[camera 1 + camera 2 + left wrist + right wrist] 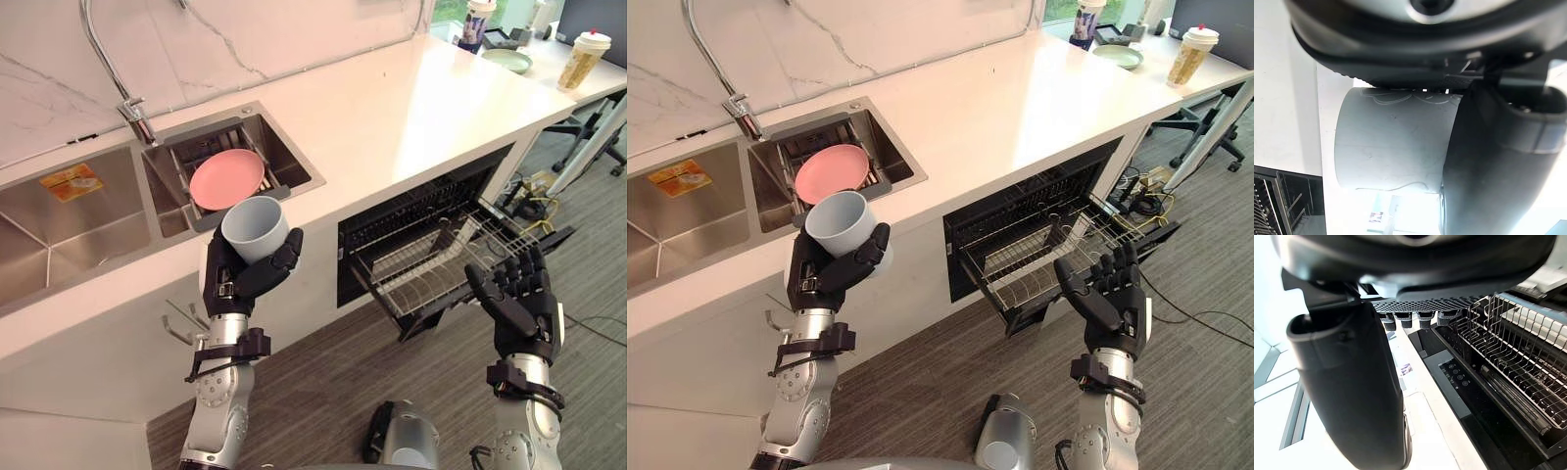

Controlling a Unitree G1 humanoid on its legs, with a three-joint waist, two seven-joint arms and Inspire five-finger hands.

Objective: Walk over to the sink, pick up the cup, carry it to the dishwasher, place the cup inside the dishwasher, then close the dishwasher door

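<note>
My left hand is shut on a pale grey cup, held upright in front of the counter edge just below the sink; the left wrist view shows the cup's side wrapped by my thumb. The dishwasher under the counter stands open, its wire rack pulled out over the lowered door. My right hand hovers open with straight fingers just right of the rack, and the rack's wires show beyond its fingers.
A pink plate lies on a drainer in the right sink basin. A tall faucet rises behind it. Two lidded drink cups and a green plate stand on the far counter. An office chair stands at right.
</note>
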